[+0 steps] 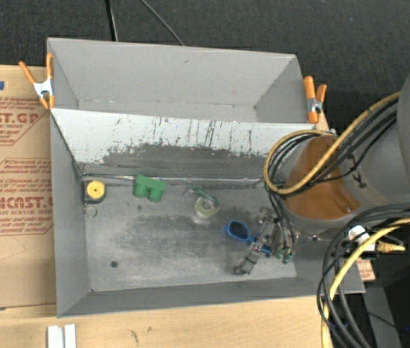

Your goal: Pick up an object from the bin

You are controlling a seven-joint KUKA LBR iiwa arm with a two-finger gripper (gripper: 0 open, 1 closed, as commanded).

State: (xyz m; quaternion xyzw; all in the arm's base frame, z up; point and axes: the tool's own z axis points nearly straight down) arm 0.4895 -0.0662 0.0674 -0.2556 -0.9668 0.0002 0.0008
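My gripper [274,239] is low over the bin's floor at the right side, under the orange cover. A small blue oval thing [237,230] lies just to its left, close to it or touching it. A slim dark piece [245,264] lies at the gripper's lower left, near the bin's front wall; I cannot tell whether it is a loose thing or part of the gripper. A small clear round thing with a greenish rim [205,207] lies further left, towards the middle of the floor.
A green block [149,187] lies by the back wall left of the middle. A yellow round thing [95,189] sits in the back left corner. Bare floor stretches across the front left. The arm's cables loop over the bin's right rim.
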